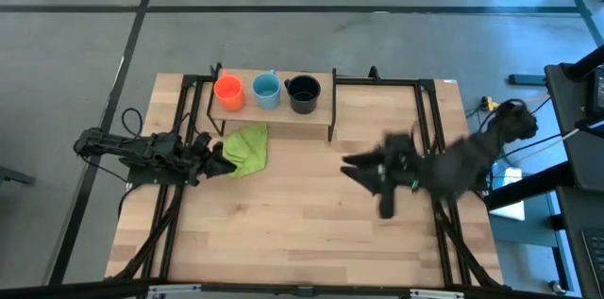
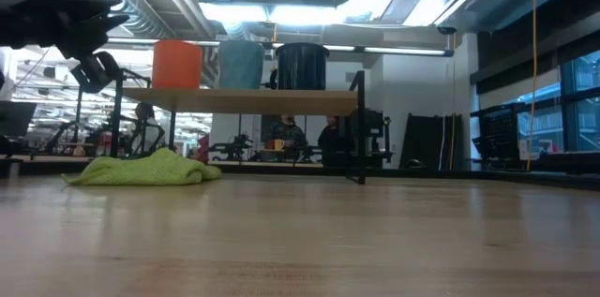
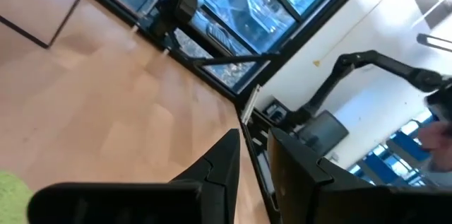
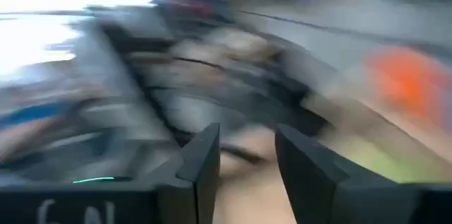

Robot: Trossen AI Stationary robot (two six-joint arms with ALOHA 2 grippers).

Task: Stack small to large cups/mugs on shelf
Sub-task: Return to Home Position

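Mugs: orange mug (image 1: 228, 91), light blue mug (image 1: 266, 90) and black mug (image 1: 302, 93) stand in a row on the shelf (image 1: 274, 117), smallest to largest | Left gripper (image 3: 253, 139): beside the green cloth (image 1: 246, 148), fingers apart, empty | Right gripper (image 4: 246, 143): over the tabletop, well apart from the shelf, fingers apart, empty | Remaining: seemingly only parking the arms

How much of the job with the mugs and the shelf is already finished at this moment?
Looks done: the orange mug, light blue mug and black mug stand in a row on the shelf, smallest to largest. In hand: nothing; the left gripper, beside the green cloth, and the right gripper, over the table, are both open and empty. Left: probably only parking the arms.
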